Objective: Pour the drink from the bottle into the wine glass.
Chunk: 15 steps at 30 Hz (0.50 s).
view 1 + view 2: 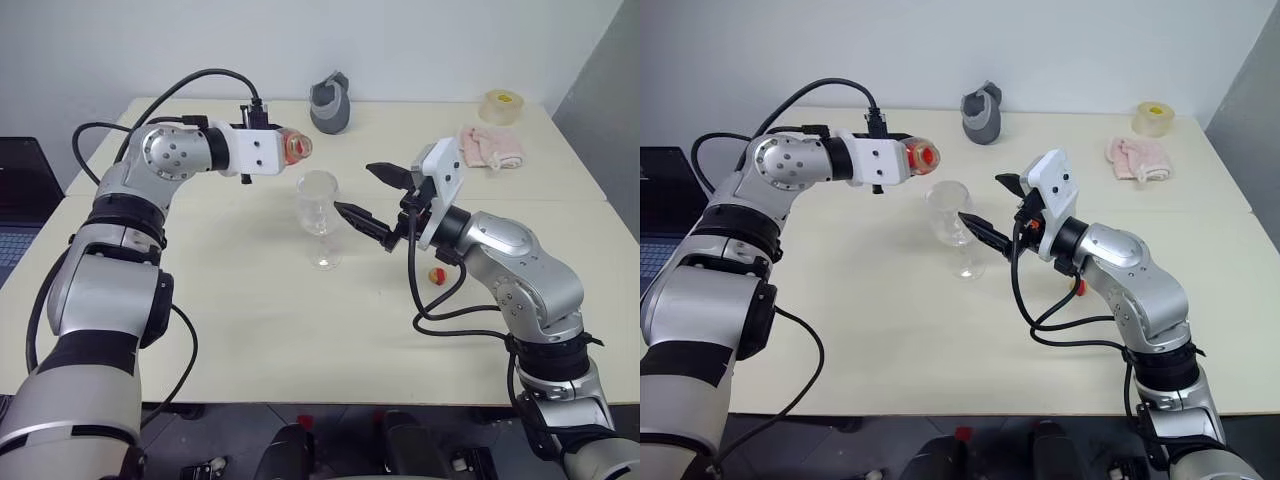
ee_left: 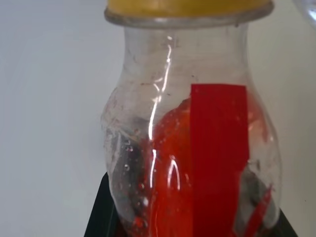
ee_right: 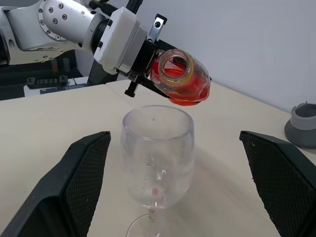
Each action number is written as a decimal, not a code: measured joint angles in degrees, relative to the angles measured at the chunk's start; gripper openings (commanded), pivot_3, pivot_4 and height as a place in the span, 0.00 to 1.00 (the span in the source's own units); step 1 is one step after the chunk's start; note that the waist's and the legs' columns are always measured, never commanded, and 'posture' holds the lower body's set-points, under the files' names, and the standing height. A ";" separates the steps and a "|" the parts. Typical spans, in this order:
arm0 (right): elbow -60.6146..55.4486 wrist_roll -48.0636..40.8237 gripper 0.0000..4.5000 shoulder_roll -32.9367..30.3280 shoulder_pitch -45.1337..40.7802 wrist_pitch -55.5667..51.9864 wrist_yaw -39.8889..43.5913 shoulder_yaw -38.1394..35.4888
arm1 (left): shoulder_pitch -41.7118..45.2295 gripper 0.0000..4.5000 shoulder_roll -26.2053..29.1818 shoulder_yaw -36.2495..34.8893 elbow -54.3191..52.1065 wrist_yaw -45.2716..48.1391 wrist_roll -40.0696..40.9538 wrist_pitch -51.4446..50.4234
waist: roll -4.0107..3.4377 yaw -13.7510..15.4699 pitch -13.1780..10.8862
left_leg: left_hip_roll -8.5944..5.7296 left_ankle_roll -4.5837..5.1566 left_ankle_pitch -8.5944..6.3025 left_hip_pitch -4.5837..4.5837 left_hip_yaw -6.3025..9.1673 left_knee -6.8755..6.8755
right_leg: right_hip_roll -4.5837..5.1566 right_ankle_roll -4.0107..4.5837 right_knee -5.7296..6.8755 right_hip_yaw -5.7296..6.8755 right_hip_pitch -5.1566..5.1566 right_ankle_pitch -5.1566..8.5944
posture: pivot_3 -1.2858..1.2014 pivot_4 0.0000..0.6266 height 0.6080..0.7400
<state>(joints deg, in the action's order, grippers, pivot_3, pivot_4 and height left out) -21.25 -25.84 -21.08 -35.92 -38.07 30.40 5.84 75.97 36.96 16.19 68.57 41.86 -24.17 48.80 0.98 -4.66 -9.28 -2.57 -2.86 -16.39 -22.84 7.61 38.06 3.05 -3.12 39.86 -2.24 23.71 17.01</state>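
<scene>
Our left gripper (image 3: 148, 59) pinches the bottle (image 3: 180, 78), jaws clamped tight on its body, tipped with its open mouth just above the glass (image 3: 157, 148). Our right gripper (image 1: 372, 195) stands spread wide, the glass just ahead of its fingertips, untouched. The bottle's red label strip (image 2: 218, 163) bears no legible writing; drink (image 2: 168, 173) pools inside.

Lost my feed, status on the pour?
Left end effector shut on bottle, tilted above wine glass. Right end effector open, short of glass. No drink in glass. Nothing blocking.
</scene>
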 measured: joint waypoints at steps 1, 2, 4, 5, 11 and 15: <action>0.05 0.00 1.00 0.00 0.00 0.00 0.00 0.00 | 0.46 0.27 0.12 0.56 0.13 -0.63 -0.85 0.63 | 0.00 -0.02 0.00 | 0.00 0.00 0.00 -0.01 0.00 0.00 | 0.00 0.00 0.00 0.00 0.02 0.00 | 0.52 0.24 1.00; 0.07 0.00 1.00 0.01 -0.01 0.01 0.00 0.00 | 0.83 0.27 0.20 0.94 0.22 -1.13 -1.21 0.96 | 0.00 -0.02 0.00 | -0.01 0.00 0.00 -0.02 -0.01 0.00 | 0.00 0.00 0.01 -0.01 0.02 0.00 | 0.52 0.24 1.00; 0.10 0.01 1.00 0.06 -0.01 0.02 0.00 0.00 | 1.77 0.27 0.50 1.68 0.42 -2.23 -2.37 2.09 | 0.00 -0.07 0.00 | -0.01 0.00 0.00 -0.02 -0.02 0.00 | 0.00 0.00 0.02 -0.02 0.03 0.00 | 0.52 0.24 1.00; 0.10 0.01 1.00 0.11 -0.01 0.02 0.00 0.00 | 2.13 0.27 0.59 1.81 0.49 -2.74 -2.91 2.46 | 0.00 -0.08 0.00 | -0.01 0.00 0.00 -0.02 -0.02 0.00 | 0.00 0.00 0.02 -0.02 0.04 0.00 | 0.52 0.24 1.00; 0.12 0.01 1.00 0.29 -0.01 0.05 0.00 0.00 | 3.45 0.27 1.13 3.83 1.45 -5.71 -5.86 4.52 | 0.00 -0.11 0.00 | -0.04 0.00 0.00 -0.02 -0.03 0.00 | 0.00 0.00 0.04 -0.02 0.04 0.00 | 0.52 0.24 1.00; 0.27 0.05 1.00 0.43 -0.03 0.15 0.00 0.00 | 4.21 0.27 1.57 5.58 1.88 -8.64 -8.58 5.60 | 0.00 -0.11 0.00 | -0.05 0.00 0.00 -0.05 -0.03 0.00 | 0.00 0.00 0.04 -0.02 0.07 0.00 | 0.52 0.24 1.00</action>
<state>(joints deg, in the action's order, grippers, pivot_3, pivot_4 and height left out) -20.99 -25.79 -20.65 -35.95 -37.92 30.40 5.84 80.19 38.53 21.77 70.45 33.22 -32.76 54.40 0.98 -4.77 -9.28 -2.61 -2.85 -16.39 -22.89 7.59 38.07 3.05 -3.13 39.91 -2.26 23.78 17.01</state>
